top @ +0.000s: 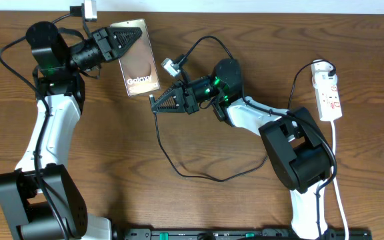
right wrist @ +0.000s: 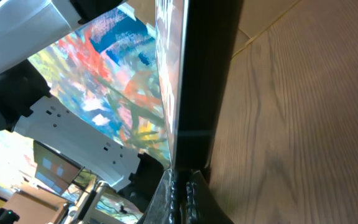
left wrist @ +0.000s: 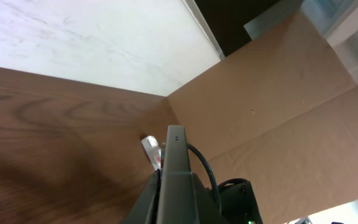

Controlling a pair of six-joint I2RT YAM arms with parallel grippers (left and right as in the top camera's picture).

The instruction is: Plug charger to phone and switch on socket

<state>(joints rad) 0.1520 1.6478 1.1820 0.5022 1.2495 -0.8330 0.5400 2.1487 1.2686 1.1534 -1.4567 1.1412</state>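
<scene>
My left gripper (top: 133,38) is shut on the top end of the phone (top: 141,63), whose bronze face with "Galaxy" text shows from above. In the left wrist view the phone (left wrist: 176,149) rises edge-on out of that gripper (left wrist: 176,179). My right gripper (top: 154,103) is shut on the end of the charger (top: 169,157), just below the phone's lower right corner. In the right wrist view that gripper (right wrist: 182,177) points straight at the phone's dark edge (right wrist: 204,81), very close; the connector tip is hidden. The white socket (top: 329,90) lies at the far right with a black plug in it.
The black cable loops across the table (top: 199,133) in front of the right arm and climbs to the socket. The socket's white cord (top: 337,180) runs down the right side. Brown cardboard (left wrist: 278,112) stands beyond the table's right edge.
</scene>
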